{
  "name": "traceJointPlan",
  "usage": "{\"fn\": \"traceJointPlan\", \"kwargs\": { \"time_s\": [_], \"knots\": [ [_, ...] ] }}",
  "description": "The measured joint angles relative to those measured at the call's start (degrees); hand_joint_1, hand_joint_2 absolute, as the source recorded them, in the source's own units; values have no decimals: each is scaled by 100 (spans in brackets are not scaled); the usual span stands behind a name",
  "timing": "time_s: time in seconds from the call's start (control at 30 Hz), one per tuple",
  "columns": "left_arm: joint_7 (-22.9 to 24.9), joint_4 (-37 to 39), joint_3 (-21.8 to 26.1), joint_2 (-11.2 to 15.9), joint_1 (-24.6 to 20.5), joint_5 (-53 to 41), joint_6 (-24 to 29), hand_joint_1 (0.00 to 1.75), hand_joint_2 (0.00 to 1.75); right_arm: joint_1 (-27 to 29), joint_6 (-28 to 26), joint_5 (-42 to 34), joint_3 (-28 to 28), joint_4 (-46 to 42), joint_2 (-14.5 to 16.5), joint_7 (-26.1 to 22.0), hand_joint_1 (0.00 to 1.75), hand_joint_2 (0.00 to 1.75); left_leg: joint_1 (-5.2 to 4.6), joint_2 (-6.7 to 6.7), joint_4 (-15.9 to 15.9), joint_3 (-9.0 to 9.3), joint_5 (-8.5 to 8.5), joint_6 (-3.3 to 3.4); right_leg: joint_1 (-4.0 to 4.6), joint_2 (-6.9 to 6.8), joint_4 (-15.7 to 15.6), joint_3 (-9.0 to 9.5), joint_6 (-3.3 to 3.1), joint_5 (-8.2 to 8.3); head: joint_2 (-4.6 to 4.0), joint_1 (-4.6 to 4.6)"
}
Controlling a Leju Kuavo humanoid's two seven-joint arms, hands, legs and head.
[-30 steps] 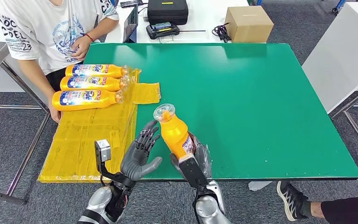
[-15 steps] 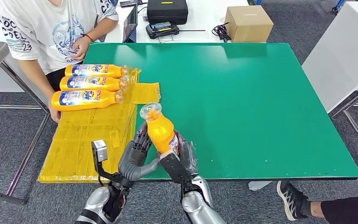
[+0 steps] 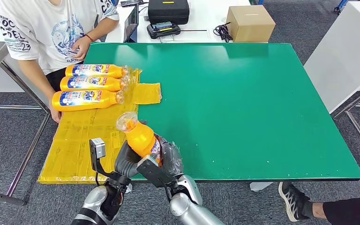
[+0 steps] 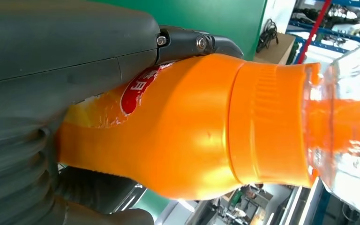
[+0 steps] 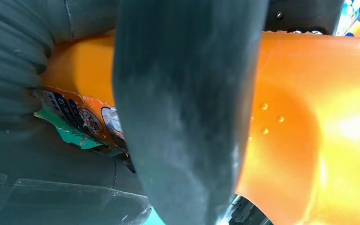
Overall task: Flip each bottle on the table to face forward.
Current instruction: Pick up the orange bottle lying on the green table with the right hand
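The orange bottle (image 3: 139, 137) sits low and left of centre in the head view, tilted with its clear cap (image 3: 126, 121) pointing toward the upper left, raised above the near edge of the green counter (image 3: 243, 103); both hands are on it, the right hand (image 3: 165, 161) wrapped round its lower body and the left hand (image 3: 125, 160) pressed against it from the other side, each closed on the bottle rather than spread. The left wrist view shows the bottle's shoulder (image 4: 187, 136) against the grey palm with a dark fingertip (image 4: 201, 43) over its edge; the right wrist view shows a thick thumb (image 5: 187, 103) laid across the orange body.

The likely risk is a slip during the pass between hands: the plastic looks smooth and glossy, the bottle leans, and if one hand lets go before the other has a firm hold it could drop off the counter's near edge onto the floor; a loose hold could also let it turn so the label ends up facing the wrong way; set down carelessly on the yellow sheet (image 3: 89, 136), it might roll into the three bottles (image 3: 88, 84) lying in the upper left beside the seated person (image 3: 51, 33).

The bottle's base is hidden by the hands; which face its label shows cannot be told; how much of the weight the left hand carries is unclear, its fingers lying mostly behind the bottle.
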Motion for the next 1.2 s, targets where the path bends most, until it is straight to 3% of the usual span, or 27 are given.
{"fn": "traceJointPlan", "kwargs": {
  "time_s": [0.4,0.43,0.53,0.57,1.07,1.1,1.17,1.2],
  "knots": [
    [18,228,119,0,-51,269,121,0,175,-181,-26,-42,525,182,2,92,175,175,1,3,0,2,0,0,1,2,0,-1,0,0,0,-1],
    [-14,229,131,0,-52,299,117,28,175,-208,-18,-51,564,193,2,104,175,175,1,3,0,2,0,0,1,3,0,-1,0,0,0,-1],
    [-118,228,164,-1,-54,381,112,159,175,-301,-3,-84,685,227,2,155,175,175,0,3,0,2,0,0,0,3,0,-2,0,0,0,-1],
    [-147,225,178,-2,-55,404,110,175,175,-329,-2,-93,719,239,2,175,175,175,0,3,0,2,0,0,0,3,0,-2,0,0,0,-1],
    [-357,69,386,-38,-9,708,53,175,175,-541,22,-116,958,393,30,244,171,175,1,7,1,3,0,0,1,8,0,-3,0,0,0,-2],
    [-372,38,403,-40,1,711,55,175,175,-558,27,-111,967,404,38,246,157,175,1,8,1,4,0,0,0,9,0,-4,0,0,0,-2],
    [-399,-21,432,-46,19,714,64,175,175,-591,38,-92,988,422,48,263,70,175,1,8,1,4,0,0,0,9,0,-4,0,0,0,-1],
    [-410,-47,445,-49,24,711,73,175,175,-606,42,-79,1000,430,52,275,30,131,1,8,1,4,0,0,0,10,0,-4,0,0,0,-2]
  ]
}}
